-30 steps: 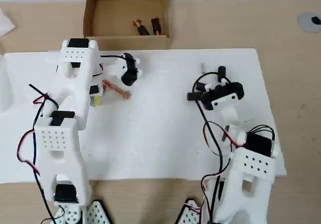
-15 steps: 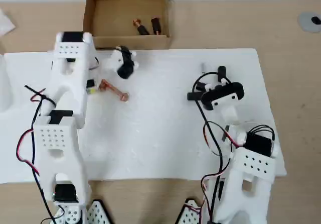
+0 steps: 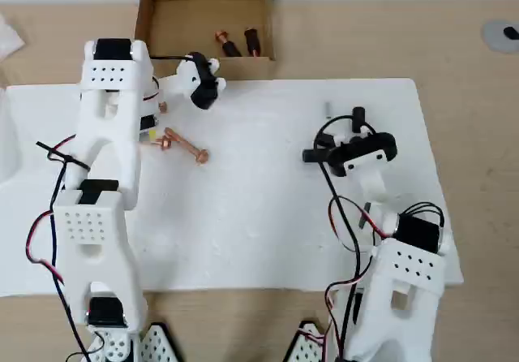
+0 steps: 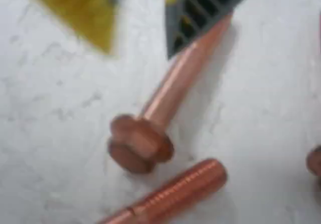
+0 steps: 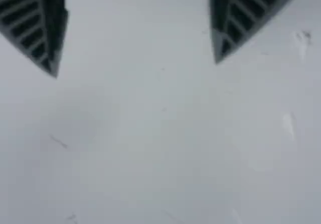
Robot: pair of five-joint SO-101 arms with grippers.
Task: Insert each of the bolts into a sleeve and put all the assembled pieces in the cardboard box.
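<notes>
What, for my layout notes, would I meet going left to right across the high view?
Loose copper bolts on the white foam sheet → assembled pieces in the cardboard box → right arm's hand → grey disc.

The cardboard box (image 3: pixel 144 29) is sitting on the counter (image 3: pixel 470 118) at the far side, left of centre, just behind the foam sheet (image 3: pixel 268 216) that is covering the counter's middle. Two assembled pieces (image 3: pixel 227 44) are lying side by side in the box, toward its near right corner. On the sheet's far left part, two bolts (image 4: pixel 165 118) are lying close together (touching or just apart, hard to tell) beneath the left pincer (image 4: pixel 139 48). The right pincer (image 5: pixel 133 63) is hanging over bare sheet, well to the right.
</notes>
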